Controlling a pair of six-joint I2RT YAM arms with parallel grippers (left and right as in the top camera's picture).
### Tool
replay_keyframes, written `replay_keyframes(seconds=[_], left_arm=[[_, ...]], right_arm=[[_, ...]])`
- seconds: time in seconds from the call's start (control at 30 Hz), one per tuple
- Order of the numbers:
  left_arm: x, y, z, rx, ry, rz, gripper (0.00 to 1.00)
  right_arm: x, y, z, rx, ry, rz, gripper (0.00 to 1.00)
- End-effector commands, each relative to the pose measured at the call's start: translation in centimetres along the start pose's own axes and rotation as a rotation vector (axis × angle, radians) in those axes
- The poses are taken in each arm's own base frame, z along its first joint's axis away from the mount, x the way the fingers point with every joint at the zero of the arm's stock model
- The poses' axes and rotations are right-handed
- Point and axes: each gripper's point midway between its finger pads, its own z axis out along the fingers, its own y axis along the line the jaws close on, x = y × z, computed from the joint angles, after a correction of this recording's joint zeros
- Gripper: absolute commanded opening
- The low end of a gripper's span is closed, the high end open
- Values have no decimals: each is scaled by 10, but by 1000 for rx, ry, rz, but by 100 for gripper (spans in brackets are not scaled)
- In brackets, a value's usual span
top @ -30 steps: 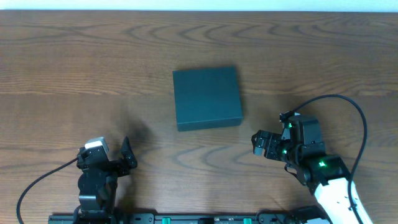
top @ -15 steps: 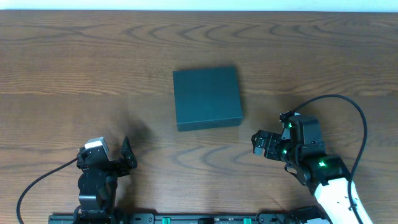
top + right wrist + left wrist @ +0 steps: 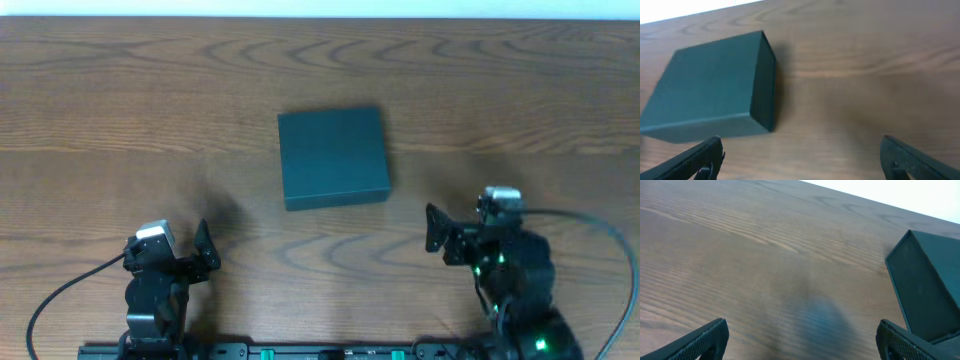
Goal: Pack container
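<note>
The container (image 3: 333, 157) is a dark teal square box lying flat on the wooden table, its lid down. It also shows at the right edge of the left wrist view (image 3: 932, 287) and at the left of the right wrist view (image 3: 710, 82). My left gripper (image 3: 170, 250) sits near the front edge, to the lower left of the box, open, with only bare wood between its fingers (image 3: 705, 337). To the box's lower right my right gripper (image 3: 470, 235) is open too, well short of the box, and its fingers (image 3: 702, 157) hold nothing.
The wooden table (image 3: 120, 110) stretches out on all sides of the box. Black cables loop from both arms near the front edge, one at the left (image 3: 60, 295) and one at the right (image 3: 610, 235). A rail (image 3: 300, 350) runs along the front.
My right arm has swung round and shifted right, so its gripper now faces somewhat more toward the far side of the table. The left arm and the box have not moved.
</note>
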Motion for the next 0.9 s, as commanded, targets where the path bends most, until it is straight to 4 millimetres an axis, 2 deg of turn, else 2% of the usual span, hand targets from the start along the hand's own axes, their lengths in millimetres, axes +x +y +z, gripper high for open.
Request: replay_keyframes(seconds=[0.0, 0.2, 0.6, 0.87], left_arm=[[5, 6, 3, -29, 4, -15, 95], [5, 6, 3, -29, 4, -15, 95], [5, 6, 3, -29, 4, -15, 95], [5, 6, 3, -29, 4, -15, 95]], right_arm=[[22, -13, 6, 38, -22, -136, 99], [61, -18, 17, 11, -36, -143, 100], [24, -11, -4, -9, -244, -178, 99], [25, -11, -3, -8, -242, -177, 99]])
